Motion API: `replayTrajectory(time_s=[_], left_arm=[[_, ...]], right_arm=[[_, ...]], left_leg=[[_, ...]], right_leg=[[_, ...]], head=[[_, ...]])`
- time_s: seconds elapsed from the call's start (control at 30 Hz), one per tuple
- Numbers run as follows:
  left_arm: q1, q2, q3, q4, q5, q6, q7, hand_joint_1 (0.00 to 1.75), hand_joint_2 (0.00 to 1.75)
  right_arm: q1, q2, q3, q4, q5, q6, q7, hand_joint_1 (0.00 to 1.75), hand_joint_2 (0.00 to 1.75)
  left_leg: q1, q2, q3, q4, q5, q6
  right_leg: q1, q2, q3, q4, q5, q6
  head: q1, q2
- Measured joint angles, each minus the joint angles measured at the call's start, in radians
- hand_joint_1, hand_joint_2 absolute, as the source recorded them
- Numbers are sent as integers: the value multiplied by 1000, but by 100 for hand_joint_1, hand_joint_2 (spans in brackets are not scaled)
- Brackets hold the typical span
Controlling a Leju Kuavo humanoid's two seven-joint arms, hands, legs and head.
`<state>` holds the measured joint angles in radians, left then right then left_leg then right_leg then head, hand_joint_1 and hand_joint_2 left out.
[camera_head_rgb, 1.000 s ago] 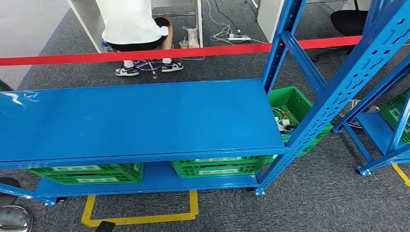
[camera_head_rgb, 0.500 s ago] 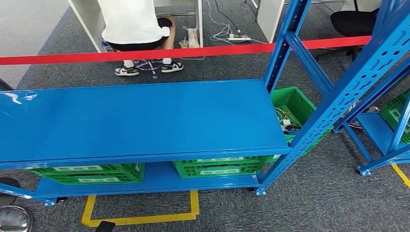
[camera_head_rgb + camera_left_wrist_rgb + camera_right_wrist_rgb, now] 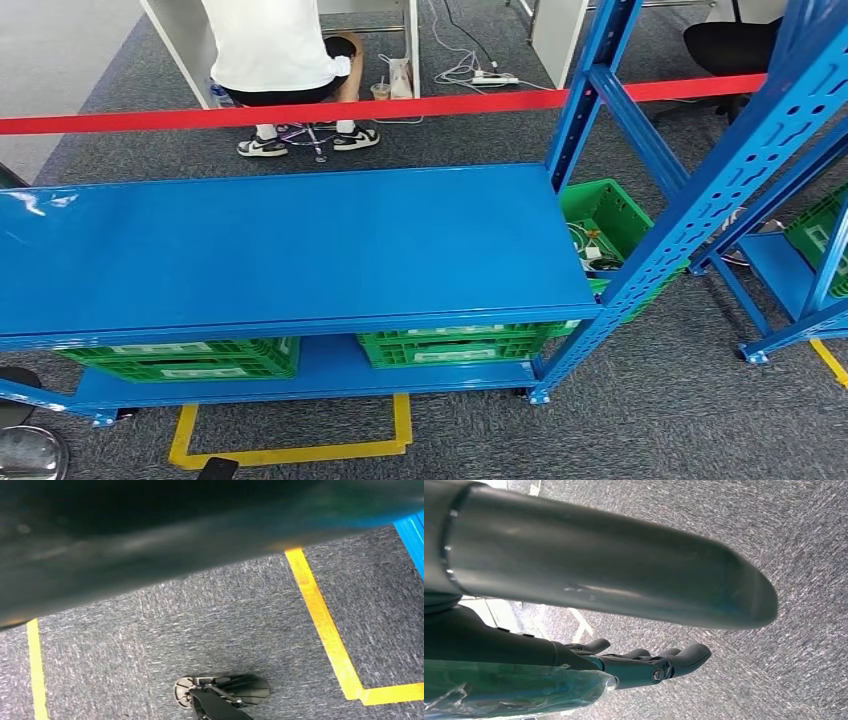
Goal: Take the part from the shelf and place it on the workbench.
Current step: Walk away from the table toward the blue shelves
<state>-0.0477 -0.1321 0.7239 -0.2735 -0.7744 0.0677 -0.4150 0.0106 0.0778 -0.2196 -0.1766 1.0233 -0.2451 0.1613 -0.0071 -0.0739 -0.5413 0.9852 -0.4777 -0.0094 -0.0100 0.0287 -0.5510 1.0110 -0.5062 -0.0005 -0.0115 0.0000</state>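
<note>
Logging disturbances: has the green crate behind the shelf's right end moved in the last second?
No. The green crate sits the same against the blue upright; the camera shifted slightly.

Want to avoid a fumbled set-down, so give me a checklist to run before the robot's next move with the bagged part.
1. Blue top surface bare where a part could go: ok.
2. That this surface is the workbench: cannot tell.
3. Right hand has a firm hold on the bagged part: cannot tell; the bag lies against the hand.
4. Person sits beyond the red tape, apart from the blue surface: ok.
5. Green crates sit on the lower level, below the top: ok.
</note>
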Motion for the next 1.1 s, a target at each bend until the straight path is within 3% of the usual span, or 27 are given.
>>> replayTrajectory(time_s=[0.43, 0.5, 0.57, 0.63, 0.7, 0.73, 0.77, 0.8, 0.83, 0.87, 0.9, 0.97, 1.03, 1.1], left_arm=[[-4, 1, -1, 2, 2, 1, 0, 0, 0], [-4, 3, -1, 2, 3, 2, 0, 0, 0], [-5, 5, -1, 2, 3, 2, 0, 0, 0], [-5, 4, -2, 2, 3, 3, 1, 0, 0], [-5, 4, -2, 3, 4, 4, 2, 0, 0], [-4, 4, -2, 4, 5, 4, 3, 0, 0], [-4, 4, -2, 5, 7, 5, 3, 0, 0], [-4, 4, -2, 6, 8, 5, 3, 0, 0], [-4, 4, -2, 7, 10, 5, 3, 0, 0], [-4, 4, -2, 7, 10, 5, 3, 0, 0], [-5, 5, -2, 7, 11, 6, 3, 0, 0], [-7, 7, -2, 8, 11, 7, 2, 0, 0], [-8, 8, -2, 9, 11, 8, 2, 0, 0], [-8, 7, -2, 10, 12, 10, 2, 0, 0]], right_arm=[[0, 0, -3, 0, -6, 20, -31, 0, 0], [-1, 1, -3, 0, 0, 18, -34, 0, 0], [-1, 2, -2, 0, 6, 15, -35, 0, 0], [-3, 2, -1, 0, 11, 12, -35, 0, 0], [-6, 2, 0, 0, 16, 12, -35, 0, 0], [-6, 2, 1, 0, 17, 12, -35, 0, 0], [-6, 2, 1, 0, 17, 12, -34, 0, 0], [-5, 2, 1, 0, 18, 12, -33, 0, 0], [-5, 2, 1, 0, 18, 12, -32, 0, 0], [-5, 3, 1, 0, 18, 12, -32, 0, 0], [-5, 4, 1, 1, 18, 13, -31, 0, 0], [-6, 5, 1, 2, 17, 14, -32, 0, 0], [-5, 5, 1, 3, 16, 14, -32, 0, 0], [-3, 4, 1, 3, 12, 13, -33, 0, 0]], left_leg=[[0, 0, 0, 0, 0, 0], [-3, 0, 1, -2, 0, 11], [0, 1, 18, -34, 15, 31], [7, 1, 38, -69, 32, 41], [9, 0, 43, -74, 33, 40], [11, -2, 43, -73, 31, 37], [13, -8, 43, -71, 28, 33], [17, -16, 43, -66, 25, 26], [23, -25, 43, -59, 20, 16], [28, -34, 42, -48, 13, 5], [31, -42, 37, -35, 4, -6], [33, -55, 25, -16, -7, -22], [35, -66, 19, -11, -8, -29], [34, -27, 6, 17, -23, -34]], right_leg=[[0, 0, 0, 0, 0, 0], [-4, -1, 4, -10, 4, 10], [-6, -5, 8, -19, 5, 21], [-4, -11, -16, 33, -28, 25], [-8, -16, -78, 158, -90, 33], [-12, -17, -106, 211, -108, 39], [-17, -17, -118, 234, -108, 45], [-21, -17, -108, 213, -87, 52], [-27, -13, -79, 157, -51, 59], [-32, 8, -44, 94, -26, 67], [-35, 28, -13, 41, -10, 68], [-34, 55, 11, 8, -14, 54], [-30, 36, 11, 14, -15, 28], [-28, 16, 13, 13, -15, 14]], head=[[0, 0], [-1, 0], [-1, 0], [3, 0], [5, 0], [6, 0], [5, 0], [5, 0], [6, 0], [6, 0], [10, 0], [12, 0], [11, 0], [4, 0]])
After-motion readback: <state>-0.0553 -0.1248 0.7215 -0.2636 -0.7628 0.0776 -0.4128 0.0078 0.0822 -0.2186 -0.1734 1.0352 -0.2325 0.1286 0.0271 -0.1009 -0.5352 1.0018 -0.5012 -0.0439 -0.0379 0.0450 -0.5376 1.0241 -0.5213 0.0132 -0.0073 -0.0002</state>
